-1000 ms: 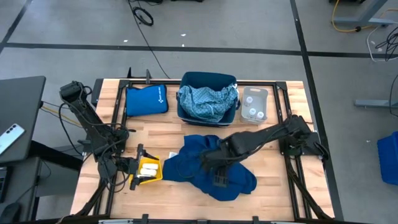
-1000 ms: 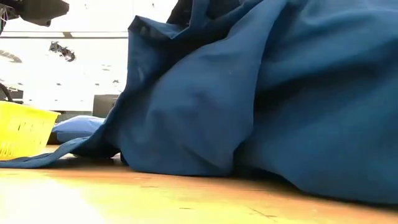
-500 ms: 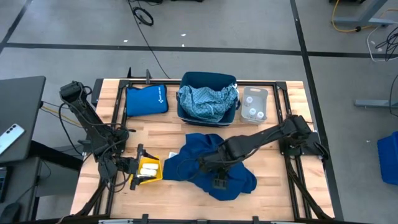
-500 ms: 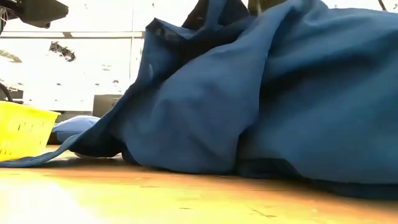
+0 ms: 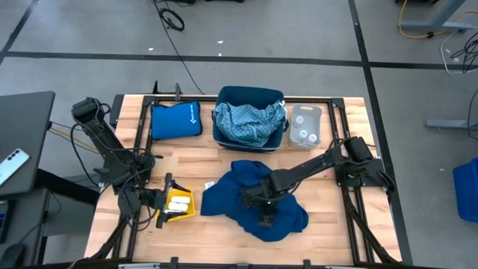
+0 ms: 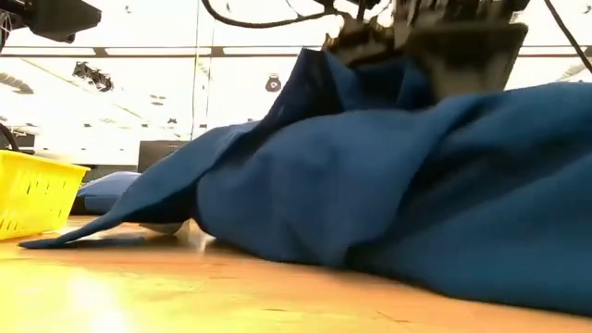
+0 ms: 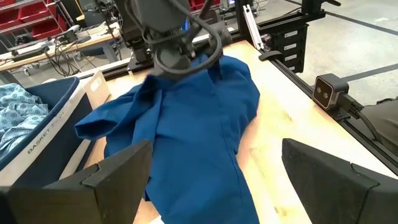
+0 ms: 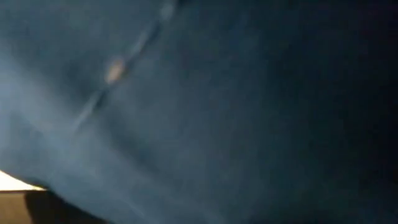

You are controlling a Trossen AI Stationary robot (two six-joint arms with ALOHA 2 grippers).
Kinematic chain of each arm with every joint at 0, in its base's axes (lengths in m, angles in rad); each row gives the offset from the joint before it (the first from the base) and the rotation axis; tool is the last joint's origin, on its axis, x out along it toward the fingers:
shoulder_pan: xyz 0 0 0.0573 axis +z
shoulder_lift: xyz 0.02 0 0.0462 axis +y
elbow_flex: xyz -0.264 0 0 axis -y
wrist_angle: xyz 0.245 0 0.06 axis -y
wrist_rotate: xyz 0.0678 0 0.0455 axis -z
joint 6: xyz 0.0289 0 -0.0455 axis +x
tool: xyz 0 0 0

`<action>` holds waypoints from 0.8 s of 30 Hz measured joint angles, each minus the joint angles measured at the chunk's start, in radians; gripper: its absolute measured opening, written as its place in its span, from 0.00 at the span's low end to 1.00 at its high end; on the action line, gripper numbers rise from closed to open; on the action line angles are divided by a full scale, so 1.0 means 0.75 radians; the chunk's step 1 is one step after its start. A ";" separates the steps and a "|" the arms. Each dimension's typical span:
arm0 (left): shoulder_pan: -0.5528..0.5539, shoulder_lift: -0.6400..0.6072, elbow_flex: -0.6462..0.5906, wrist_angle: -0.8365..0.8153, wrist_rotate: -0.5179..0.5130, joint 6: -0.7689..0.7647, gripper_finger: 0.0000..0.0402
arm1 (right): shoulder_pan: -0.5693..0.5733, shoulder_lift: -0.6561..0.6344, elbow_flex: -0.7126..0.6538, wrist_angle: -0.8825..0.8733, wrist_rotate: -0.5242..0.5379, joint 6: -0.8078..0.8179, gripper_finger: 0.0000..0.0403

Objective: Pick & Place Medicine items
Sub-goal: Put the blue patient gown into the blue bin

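Observation:
Cream-white oblong packs (image 5: 178,202) lie in the small yellow tray (image 5: 184,212) at the near left of the table. My left gripper (image 5: 166,200) hovers open over the tray's left side and points toward the dark blue cloth (image 7: 186,124), with nothing between its fingers. Small round whitish bottles (image 5: 305,128) stand in a clear container at the far right. My right gripper (image 5: 260,202) points down onto the crumpled dark blue cloth (image 5: 258,196) at the table's middle. Its wrist view is filled with blue cloth (image 8: 199,112). In the low view the right gripper (image 6: 435,42) stands at the heap's top.
A dark blue basket (image 5: 224,96) holding a patterned light blue cloth (image 5: 248,121) stands at the far middle. A flat blue pouch (image 5: 175,119) lies to its left. Black frame rails (image 5: 351,213) run along the table's sides. Bare wood (image 5: 224,243) shows along the near edge.
My right gripper has come down toward the table onto the dark blue cloth and tipped more steeply downward. The cloth, which stood up in a tall peak, has sunk into a lower, flatter heap, and its left flap lies spread toward the yellow tray.

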 joint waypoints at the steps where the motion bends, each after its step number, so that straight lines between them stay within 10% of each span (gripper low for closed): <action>1: 0.000 0.000 0.000 -0.002 0.000 -0.001 0.90 | 0.000 0.000 -0.049 0.098 0.015 0.025 0.84; 8: 0.000 0.000 0.000 -0.037 0.001 -0.035 0.90 | 0.010 0.023 -0.326 0.607 0.112 0.203 0.87; 16: 0.001 0.000 -0.001 -0.060 -0.003 -0.042 0.90 | 0.040 0.016 -0.371 0.666 0.214 0.191 0.81; 20: 0.001 0.000 -0.001 -0.063 -0.009 -0.040 0.90 | 0.041 0.019 -0.371 0.667 0.198 0.193 0.60; 24: 0.001 0.000 -0.001 -0.062 -0.011 -0.041 0.90 | 0.056 0.058 -0.371 0.747 0.216 0.177 0.17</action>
